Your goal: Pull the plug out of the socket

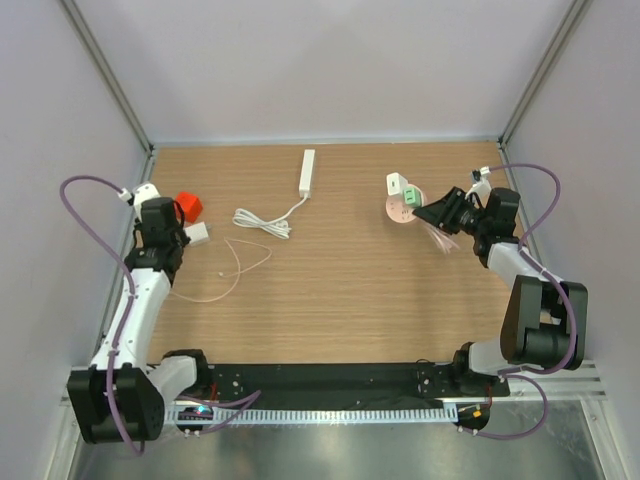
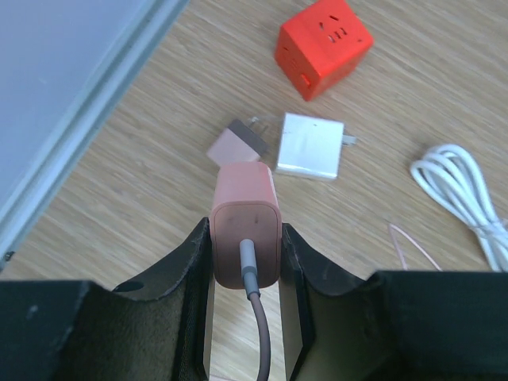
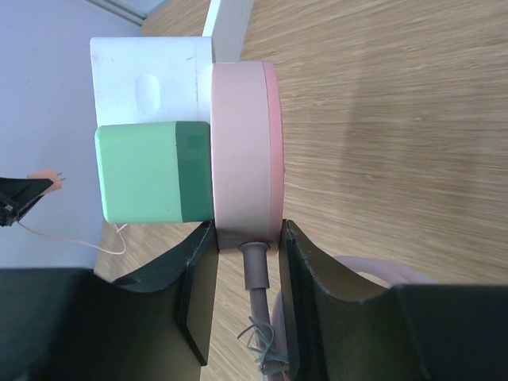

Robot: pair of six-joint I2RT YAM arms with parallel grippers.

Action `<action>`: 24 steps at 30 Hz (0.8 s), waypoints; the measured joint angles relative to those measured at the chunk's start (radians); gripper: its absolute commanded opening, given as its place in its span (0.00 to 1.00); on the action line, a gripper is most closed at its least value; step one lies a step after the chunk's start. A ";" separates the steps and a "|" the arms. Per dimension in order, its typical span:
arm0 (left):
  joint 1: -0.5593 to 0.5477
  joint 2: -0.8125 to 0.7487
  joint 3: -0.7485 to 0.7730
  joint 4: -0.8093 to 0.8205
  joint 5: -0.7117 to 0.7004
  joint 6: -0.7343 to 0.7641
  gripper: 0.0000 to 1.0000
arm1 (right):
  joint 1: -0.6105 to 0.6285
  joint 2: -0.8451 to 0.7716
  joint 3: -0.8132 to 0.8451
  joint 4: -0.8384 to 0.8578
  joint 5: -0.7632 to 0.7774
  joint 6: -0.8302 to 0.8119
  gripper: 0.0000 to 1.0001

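My right gripper (image 3: 246, 234) is shut on the rim of a round pink socket (image 3: 242, 143), beside its cable exit (image 3: 258, 270). A green plug (image 3: 151, 171) and a white plug (image 3: 151, 79) sit plugged into the socket's face. In the top view, the socket (image 1: 400, 211) lies at the back right with my right gripper (image 1: 438, 210) on it. My left gripper (image 2: 246, 238) is shut on a pink charger (image 2: 246, 210) with a cable trailing back between the fingers. It is at the table's left edge (image 1: 160, 232).
A red cube socket (image 2: 324, 46), a white charger (image 2: 309, 147) and a small brown adapter (image 2: 236, 143) lie just ahead of my left gripper. A coiled white cable (image 1: 262, 221) runs to a white power strip (image 1: 307, 172). A thin pink wire (image 1: 225, 275) loops on the wood.
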 measured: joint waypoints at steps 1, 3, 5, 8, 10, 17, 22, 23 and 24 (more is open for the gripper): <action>0.002 0.018 0.008 0.002 -0.016 0.021 0.00 | 0.000 0.000 0.000 0.000 -0.001 0.000 0.01; 0.002 0.060 0.028 0.008 -0.050 0.063 0.00 | 0.000 0.000 0.000 0.001 -0.002 0.000 0.01; 0.002 0.094 0.049 0.013 -0.088 0.117 0.00 | 0.000 0.000 0.000 0.003 -0.003 0.001 0.01; 0.002 0.112 0.069 0.026 -0.140 0.175 0.00 | 0.000 0.000 0.000 0.006 -0.005 0.003 0.01; 0.003 0.113 0.074 0.037 -0.136 0.192 0.01 | 0.000 0.000 0.000 0.006 -0.007 0.004 0.01; 0.006 0.287 0.112 0.019 0.159 0.149 0.00 | 0.000 0.001 0.000 0.006 -0.008 0.014 0.01; 0.026 0.439 0.154 -0.021 0.330 0.144 0.04 | 0.000 0.003 0.000 0.006 -0.010 0.015 0.01; 0.037 0.452 0.154 -0.026 0.359 0.143 0.12 | 0.000 0.004 0.000 0.006 -0.012 0.016 0.01; 0.050 0.464 0.154 -0.029 0.384 0.143 0.17 | 0.000 0.008 0.000 0.007 -0.016 0.018 0.01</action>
